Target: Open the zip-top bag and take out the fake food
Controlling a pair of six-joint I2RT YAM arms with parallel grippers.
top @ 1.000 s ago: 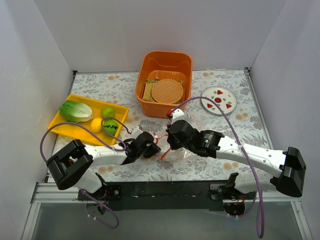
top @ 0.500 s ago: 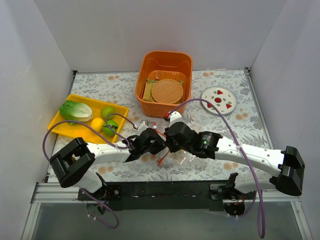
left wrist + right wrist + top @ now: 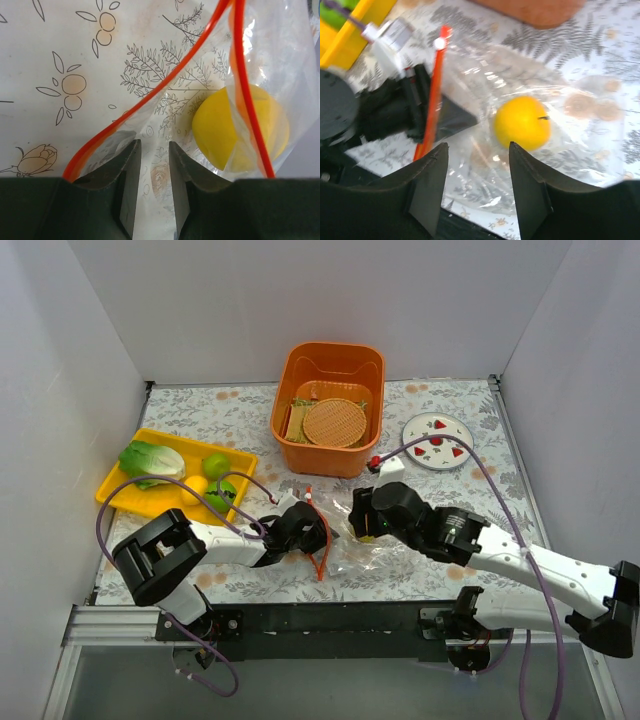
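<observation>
The zip-top bag (image 3: pixel 350 555) lies crinkled on the table between my arms, its orange-red strip (image 3: pixel 434 95) parted at the mouth. One yellow lemon (image 3: pixel 522 122) of the fake food sits inside it. My left gripper (image 3: pixel 154 145) is at the mouth, jaws a little apart with only thin film between them, and the lemon (image 3: pixel 235 127) lies just ahead to its right. My right gripper (image 3: pixel 477 145) hangs wide open over the bag, holding nothing. From above, the left gripper (image 3: pixel 318 528) and right gripper (image 3: pixel 362 520) face each other across the bag.
A yellow tray (image 3: pixel 120 495) at the left holds a cabbage piece (image 3: pixel 152 460), a lemon (image 3: pixel 193 485), a lime and a small striped watermelon. An orange basket (image 3: pixel 320 455) with woven discs stands behind the bag. A white plate (image 3: pixel 425 435) lies at the back right.
My right gripper has opened, let go of the bag and drawn back to the right. The left gripper has slid right to the bag's mouth and parted slightly. The bag has slumped onto the table.
</observation>
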